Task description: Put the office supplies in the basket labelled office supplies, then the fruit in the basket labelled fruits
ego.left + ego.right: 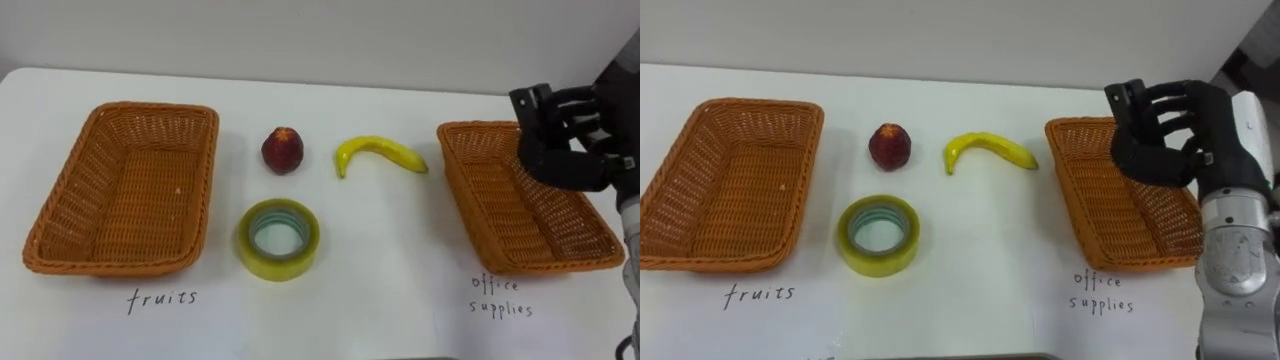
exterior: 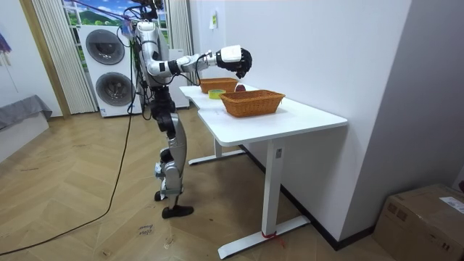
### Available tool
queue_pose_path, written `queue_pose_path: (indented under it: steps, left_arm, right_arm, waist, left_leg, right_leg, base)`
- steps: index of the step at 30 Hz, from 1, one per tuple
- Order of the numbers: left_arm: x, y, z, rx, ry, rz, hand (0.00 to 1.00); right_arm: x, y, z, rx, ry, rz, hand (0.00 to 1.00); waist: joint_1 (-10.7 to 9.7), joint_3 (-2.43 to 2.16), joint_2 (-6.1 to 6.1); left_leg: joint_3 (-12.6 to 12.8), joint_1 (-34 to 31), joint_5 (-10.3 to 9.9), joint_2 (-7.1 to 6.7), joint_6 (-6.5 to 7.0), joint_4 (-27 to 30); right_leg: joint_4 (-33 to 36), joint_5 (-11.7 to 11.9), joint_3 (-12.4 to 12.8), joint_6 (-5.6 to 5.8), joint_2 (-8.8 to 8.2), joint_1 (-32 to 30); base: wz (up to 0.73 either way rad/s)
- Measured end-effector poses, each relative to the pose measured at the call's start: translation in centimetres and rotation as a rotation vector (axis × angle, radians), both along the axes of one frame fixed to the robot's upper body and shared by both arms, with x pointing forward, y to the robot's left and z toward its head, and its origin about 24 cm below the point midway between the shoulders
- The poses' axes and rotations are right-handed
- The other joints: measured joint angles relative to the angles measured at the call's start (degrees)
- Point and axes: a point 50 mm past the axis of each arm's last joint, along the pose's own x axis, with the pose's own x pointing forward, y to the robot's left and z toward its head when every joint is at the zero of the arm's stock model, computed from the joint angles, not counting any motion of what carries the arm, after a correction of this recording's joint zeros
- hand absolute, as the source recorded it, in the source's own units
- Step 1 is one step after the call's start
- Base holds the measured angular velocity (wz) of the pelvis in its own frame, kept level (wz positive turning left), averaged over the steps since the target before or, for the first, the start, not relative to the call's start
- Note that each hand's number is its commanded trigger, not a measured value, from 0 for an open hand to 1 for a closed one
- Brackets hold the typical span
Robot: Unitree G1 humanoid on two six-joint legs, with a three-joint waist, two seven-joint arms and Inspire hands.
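A dark red apple (image 1: 283, 150) and a yellow banana (image 1: 380, 152) lie on the white table between two wicker baskets. A roll of yellowish tape (image 1: 279, 240) lies flat in front of the apple. The left basket (image 1: 130, 108), with "fruits" handwritten before it, holds nothing. The right basket (image 1: 470, 130), marked "office supplies", also holds nothing. My right hand (image 1: 1160, 140) hovers above the right basket's far end, its black fingers loosely bent and nothing in them. In the room view I stand at the table's long side with that arm (image 2: 235, 61) stretched out over it.
The table's (image 2: 290, 119) front edge runs just below the handwritten labels. A white wall stands close behind the table's far edge. Bare tabletop lies between the two baskets around the tape.
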Motion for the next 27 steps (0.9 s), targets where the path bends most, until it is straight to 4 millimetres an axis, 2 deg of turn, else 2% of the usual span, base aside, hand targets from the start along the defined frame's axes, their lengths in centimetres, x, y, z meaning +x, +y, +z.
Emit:
queue_pose_path:
  steps: [19, 25, 27]
  left_arm:
    - [0.3, 0.5, 0.3, 0.019, -0.02, 0.019, 0.0]
    - [0.3, 0.7, 0.4, 0.024, -0.026, 0.028, 0.0]
    - [0.3, 0.8, 0.4, 0.025, -0.021, 0.034, 0.0]
  right_arm:
    - [-1.2, -0.7, -2.6, 0.0, 0.17, 0.026, 1.0]
    - [-1.3, -0.7, -3.3, -0.015, 0.235, 0.032, 1.0]
    - [-1.4, -0.8, -3.4, -0.025, 0.256, 0.036, 1.0]
  waist:
    - [0.63, 0.11, -0.43]
    - [0.65, -0.03, -0.75]
    - [0.71, -0.23, -0.99]
  left_leg:
    - [0.25, 0.11, 0.01, -0.1, 0.02, 0.21]
    - [0.31, 0.11, 0.01, -0.07, 0.01, 0.09]
    - [0.32, 0.14, 0.01, -0.05, 0.01, 0.11]
  right_leg:
    - [0.28, -0.06, 0.29, 0.06, -0.15, -0.01]
    - [-0.11, -0.07, 0.32, 0.06, -0.07, -0.01]
    - [-0.25, -0.07, 0.32, 0.05, -0.03, 0.02]
  base:
    - [0.0]
    - [0.0]
    - [0.0]
